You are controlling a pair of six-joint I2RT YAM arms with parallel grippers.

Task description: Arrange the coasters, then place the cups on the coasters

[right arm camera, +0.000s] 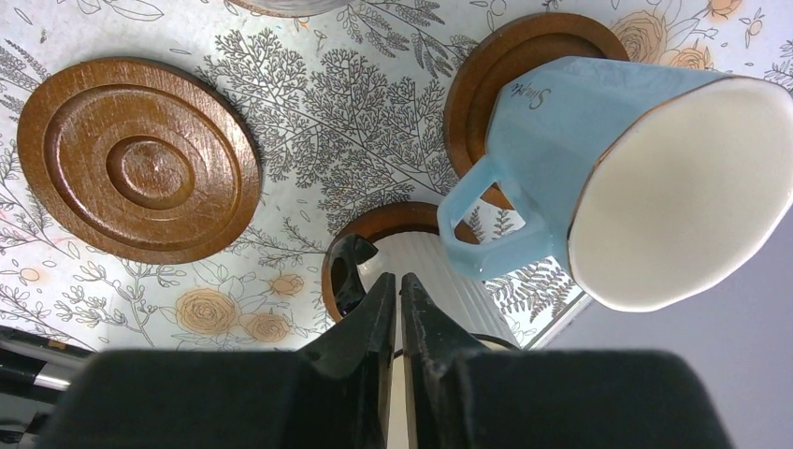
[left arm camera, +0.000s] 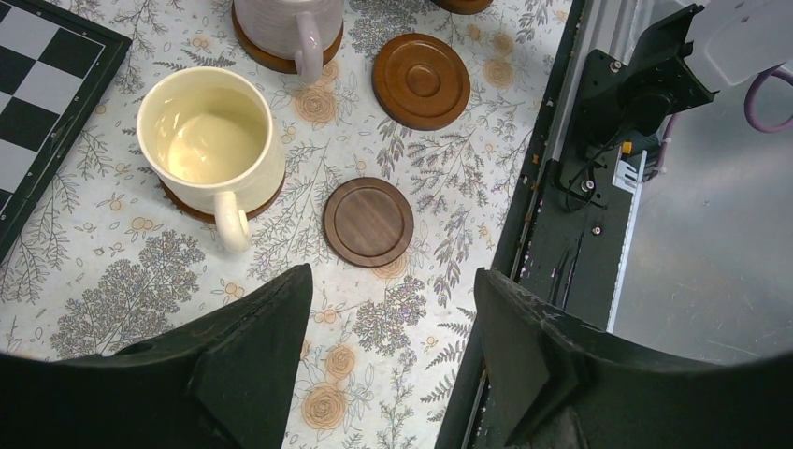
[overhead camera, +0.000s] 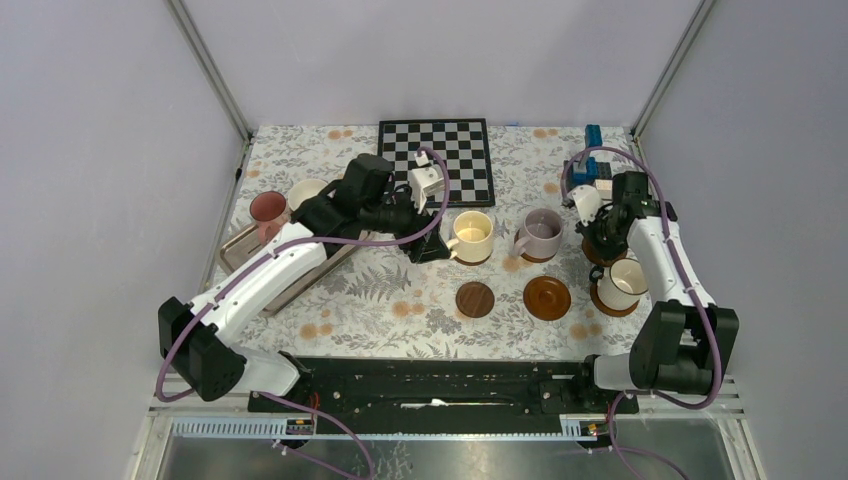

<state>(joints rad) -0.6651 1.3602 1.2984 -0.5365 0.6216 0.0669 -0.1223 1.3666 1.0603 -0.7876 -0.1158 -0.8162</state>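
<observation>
A cream-yellow cup [left arm camera: 208, 136] stands on a coaster [left arm camera: 192, 208], just ahead of my open, empty left gripper [left arm camera: 391, 281]. Beyond them, a lilac cup [left arm camera: 285, 23] rests on its own coaster. A small dark coaster [left arm camera: 367, 222] and a larger brown coaster [left arm camera: 422, 80] lie bare. My right gripper [right arm camera: 400, 279] is shut with nothing in it, above a white ribbed cup [right arm camera: 468, 281] with a dark handle, which sits on a coaster [right arm camera: 374, 223]. Next to it, a light blue cup [right arm camera: 598, 150] stands on another coaster [right arm camera: 496, 70]. From above, the right gripper [overhead camera: 600, 238] hides the blue cup.
A pink cup [overhead camera: 268, 210] and another cup with a cream inside [overhead camera: 305, 190] sit by a metal tray [overhead camera: 235, 252] at the left, partly under the left arm. A chessboard [overhead camera: 437, 160] lies at the back. Blue blocks [overhead camera: 592, 150] stand at the back right.
</observation>
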